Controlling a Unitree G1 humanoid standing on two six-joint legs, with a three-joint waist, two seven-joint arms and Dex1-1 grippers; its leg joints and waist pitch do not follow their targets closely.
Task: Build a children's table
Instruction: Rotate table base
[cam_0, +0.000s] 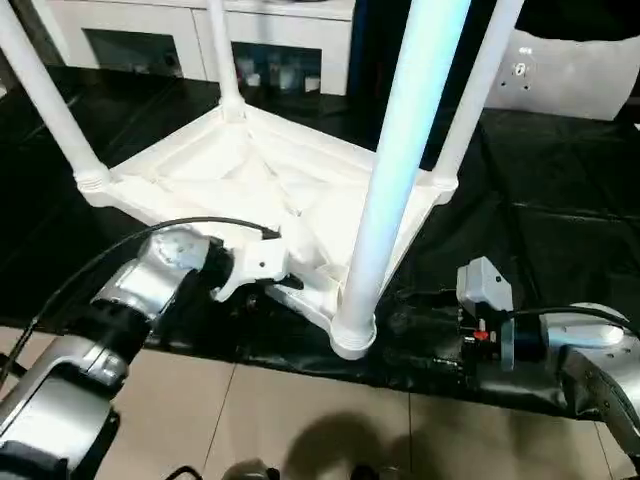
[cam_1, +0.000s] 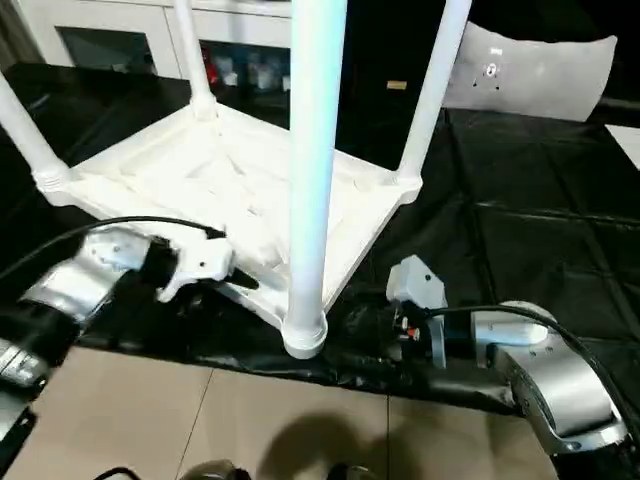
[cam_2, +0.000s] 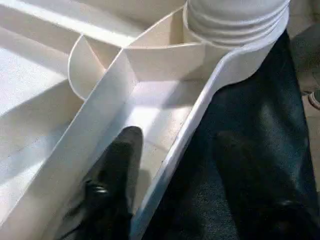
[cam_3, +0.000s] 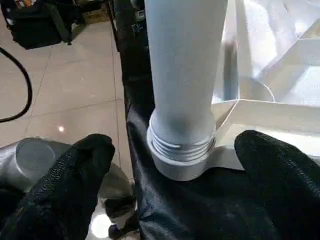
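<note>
Last leg standing in its socket, table upside down on the black sheet (cam_0: 540, 250).

Your all-white plastic children's table (cam_0: 250, 175) lies ribbed side up with four tapered round legs raised. Your left gripper (cam_2: 117, 165) has one black finger inside the rim channel, open astride the wall, and the other finger is outside it. Your right gripper (cam_3: 172, 172) is spread wide, empty, flanking the near white leg (cam_3: 185, 75). Next, close on that leg and twist until its exposed threads seat.

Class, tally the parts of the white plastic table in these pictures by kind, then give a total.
Long tapered round white plastic legs, standing in corner sockets: 4
Rectangular white plastic table top, ribbed underside up: 1
Total: 5
</note>
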